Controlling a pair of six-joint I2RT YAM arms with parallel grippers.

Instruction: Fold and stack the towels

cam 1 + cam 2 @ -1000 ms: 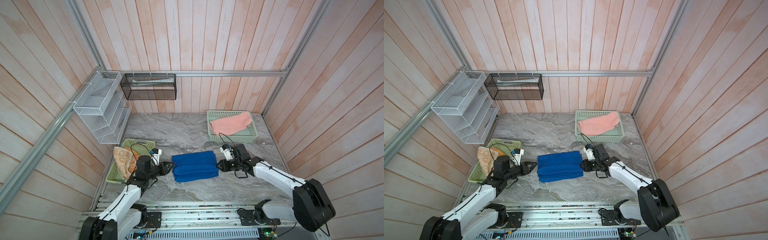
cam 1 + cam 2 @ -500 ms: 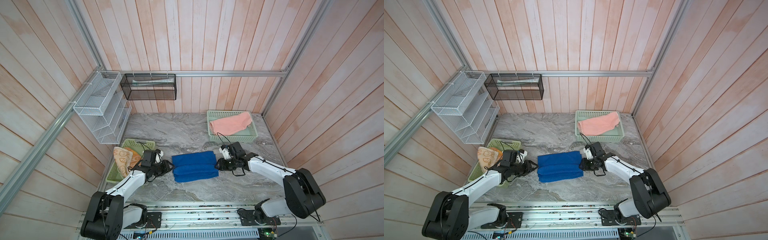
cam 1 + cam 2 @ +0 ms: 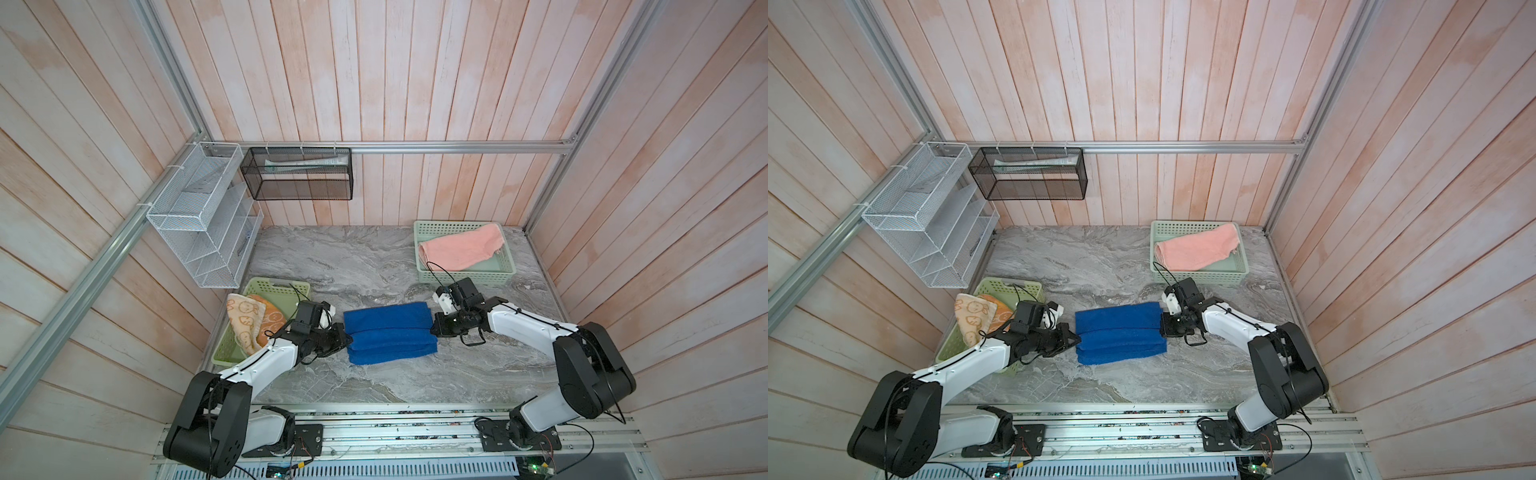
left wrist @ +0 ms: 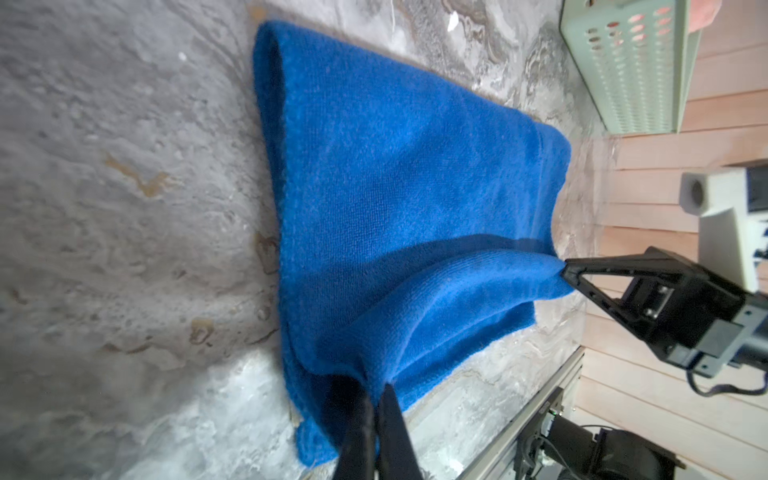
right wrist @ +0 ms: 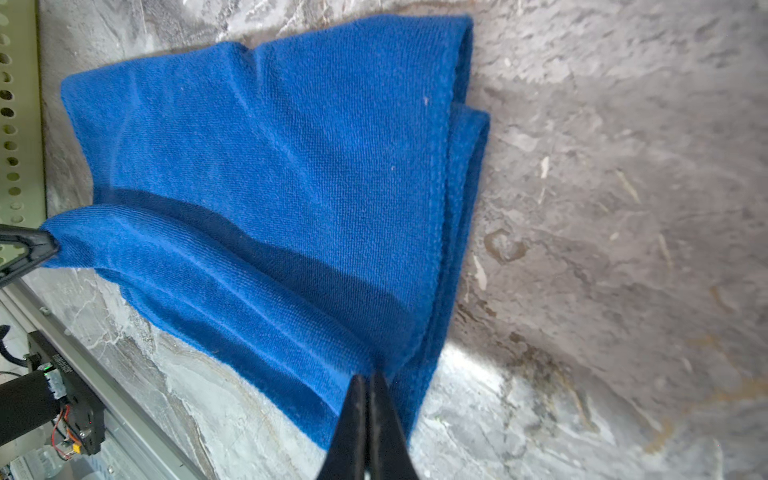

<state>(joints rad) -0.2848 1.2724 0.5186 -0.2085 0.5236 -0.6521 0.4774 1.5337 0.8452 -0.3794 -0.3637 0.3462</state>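
A folded royal blue towel (image 3: 388, 332) (image 3: 1119, 332) lies in the middle of the marble top. My left gripper (image 3: 347, 338) (image 4: 376, 386) is shut on the towel's left edge, pinching a raised fold (image 4: 415, 299). At the opposite edge my right gripper (image 3: 434, 328) (image 5: 368, 380) is shut on the same fold (image 5: 249, 266). A pink towel (image 3: 459, 247) (image 3: 1198, 247) lies in the back right basket. An orange towel with cream bunnies (image 3: 247, 322) (image 3: 973, 318) hangs over the rim of the left basket. The teal-and-cream towel is out of view.
Pale green baskets stand at the back right (image 3: 465, 276) and at the left edge (image 3: 226, 353). A white wire rack (image 3: 203, 220) and a black mesh bin (image 3: 297, 174) hang on the walls. A metal rail (image 3: 395, 409) runs along the table's front.
Both grippers have moved in to the blue towel's side edges and shut on its upper fold. The fold now stands slightly raised between them.
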